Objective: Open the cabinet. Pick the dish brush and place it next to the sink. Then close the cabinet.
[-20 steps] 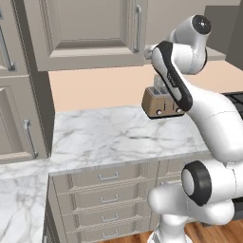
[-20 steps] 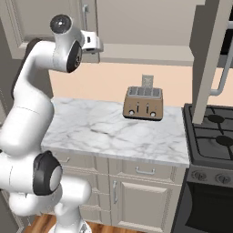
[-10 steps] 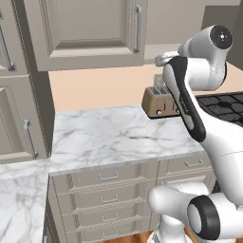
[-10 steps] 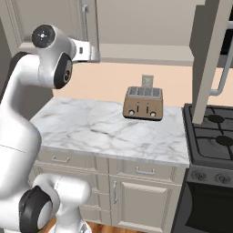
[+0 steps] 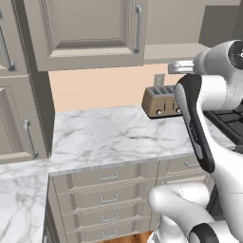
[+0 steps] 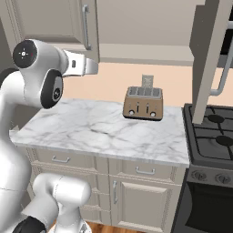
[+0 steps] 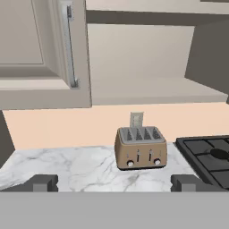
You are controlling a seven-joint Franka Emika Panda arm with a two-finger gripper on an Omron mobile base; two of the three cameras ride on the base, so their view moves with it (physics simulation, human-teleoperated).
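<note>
Hanging up near the cabinet [image 7: 42, 49], the gripper [image 7: 114, 182] has its two fingers [image 7: 42, 182] spread wide with nothing between them. One cabinet door swings open toward the room, its silver handle [image 7: 68, 42] running down the edge, while the neighbouring door [image 5: 88, 28] on the left looks shut. I cannot make out the dish brush anywhere. Below, a marble counter [image 6: 100, 132] runs across, and a brown toaster [image 6: 143, 103] sits toward its far right, just in front of a wall outlet [image 7: 136, 119]. Right of the counter is a black stove [image 6: 214, 141]. Drawers [image 5: 109, 199] with small pulls line the counter's front. The arm [image 5: 199, 118] rises in front of the toaster in the left base view, covering part of it.
</note>
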